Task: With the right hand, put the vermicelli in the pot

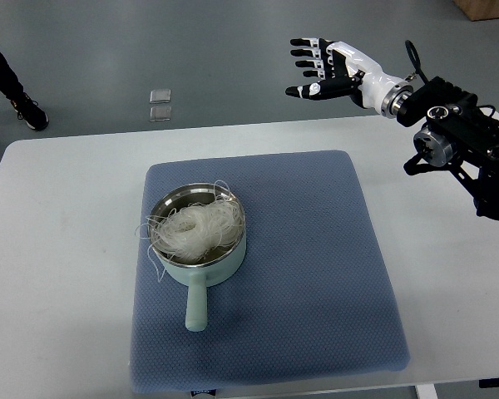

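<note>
A pale green pot [201, 268] with a steel inside and a short handle pointing toward me stands on the left part of a blue mat [316, 266]. A tangled nest of white vermicelli [195, 230] lies inside the pot, with a few strands hanging over its rim. My right hand [313, 70] is raised well away at the upper right, beyond the table's far edge, its fingers spread and holding nothing. The left arm does not show.
The mat lies on a white table [58, 249]. On the grey floor beyond it are two small clear square items [160, 103]. A person's leg and dark shoe [21, 100] show at the upper left corner.
</note>
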Controlling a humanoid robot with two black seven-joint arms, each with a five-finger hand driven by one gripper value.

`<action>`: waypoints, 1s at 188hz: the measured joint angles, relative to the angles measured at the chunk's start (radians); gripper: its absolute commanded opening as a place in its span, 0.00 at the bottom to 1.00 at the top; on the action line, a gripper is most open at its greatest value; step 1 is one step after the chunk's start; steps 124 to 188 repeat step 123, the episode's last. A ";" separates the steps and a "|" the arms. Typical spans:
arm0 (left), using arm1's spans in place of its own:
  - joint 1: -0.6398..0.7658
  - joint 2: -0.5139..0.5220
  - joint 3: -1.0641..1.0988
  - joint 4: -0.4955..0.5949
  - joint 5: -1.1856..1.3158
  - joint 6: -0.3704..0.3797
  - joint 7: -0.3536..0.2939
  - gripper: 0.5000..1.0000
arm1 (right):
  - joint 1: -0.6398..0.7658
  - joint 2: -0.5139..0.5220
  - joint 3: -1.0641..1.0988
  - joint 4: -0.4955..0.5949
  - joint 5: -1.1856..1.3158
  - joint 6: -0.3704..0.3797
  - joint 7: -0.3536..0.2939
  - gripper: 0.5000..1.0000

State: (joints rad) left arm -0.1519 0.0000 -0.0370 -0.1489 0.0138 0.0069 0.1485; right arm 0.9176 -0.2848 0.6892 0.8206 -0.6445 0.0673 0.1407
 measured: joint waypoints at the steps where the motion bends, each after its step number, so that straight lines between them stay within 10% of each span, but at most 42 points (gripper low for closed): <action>1: 0.000 0.000 0.000 0.000 0.000 0.000 0.000 1.00 | -0.003 0.001 0.003 0.000 0.003 -0.004 0.000 0.83; 188: 0.011 0.000 -0.001 0.000 0.000 -0.001 0.000 1.00 | -0.240 0.132 0.299 0.009 0.112 -0.108 0.004 0.85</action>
